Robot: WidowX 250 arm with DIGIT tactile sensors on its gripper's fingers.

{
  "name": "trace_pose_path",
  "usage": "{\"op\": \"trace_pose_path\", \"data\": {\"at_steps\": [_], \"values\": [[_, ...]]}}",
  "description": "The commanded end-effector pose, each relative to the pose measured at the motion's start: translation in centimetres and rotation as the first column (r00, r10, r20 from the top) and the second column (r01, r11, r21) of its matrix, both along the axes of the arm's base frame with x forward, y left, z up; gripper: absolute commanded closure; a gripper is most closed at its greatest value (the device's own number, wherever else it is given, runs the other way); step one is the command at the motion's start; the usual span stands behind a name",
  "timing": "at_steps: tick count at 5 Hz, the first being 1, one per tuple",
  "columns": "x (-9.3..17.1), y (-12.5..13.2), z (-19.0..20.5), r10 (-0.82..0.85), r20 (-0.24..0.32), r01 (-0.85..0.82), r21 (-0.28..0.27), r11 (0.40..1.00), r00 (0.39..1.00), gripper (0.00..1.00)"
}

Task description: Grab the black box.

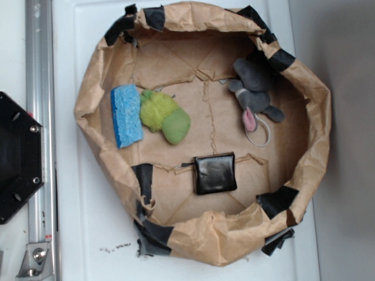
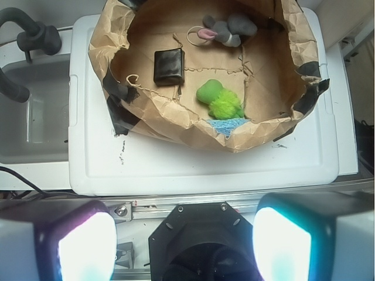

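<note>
The gripper (image 2: 184, 243) is held spread wide at the frame's bottom, nothing pinched, since the black box (image 2: 169, 65) lies untouched at upper left.

black box (image 1: 215, 172) (image 2: 169, 65) | glossy, square, rounded corners | lay flat | lower centre of exterior frame, inside paper basin

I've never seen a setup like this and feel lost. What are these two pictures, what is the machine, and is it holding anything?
Both show one robot arm's workspace. The exterior view looks straight down on a paper nest sitting on a white tray. In the nest lie a black box, a blue sponge, a green toy and a grey mouse. The wrist view comes from a camera on the arm; the two glowing blocks at its bottom are the gripper fingers, apart and holding nothing. A fixed black mount appears at the left edge of the overhead view.
</note>
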State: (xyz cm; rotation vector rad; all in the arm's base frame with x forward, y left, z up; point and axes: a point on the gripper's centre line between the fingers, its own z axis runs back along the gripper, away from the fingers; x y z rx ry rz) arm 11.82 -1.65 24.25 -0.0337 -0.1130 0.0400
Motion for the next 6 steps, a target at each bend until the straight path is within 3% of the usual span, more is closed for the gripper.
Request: {"op": "trace_pose_path", "data": {"at_steps": [1, 3, 4, 5, 6], "values": [[0.0, 0.0, 0.0, 0.0, 0.0, 0.0, 0.0, 1.0, 1.0, 0.0], [8.9, 1.3, 0.1, 0.139, 0.067, -0.144, 0.078, 0.986, 0.988, 0.0], [11.7, 2.2, -1.5, 0.18, 0.029, -0.181, 0.063, 0.981, 0.983, 0.0], [12.9, 2.4, -4.8, 0.108, 0.016, -0.108, -0.013, 0.994, 0.994, 0.0], [12.9, 3.4, -7.9, 0.063, 0.006, -0.063, -0.052, 0.997, 0.998, 0.0]]}}
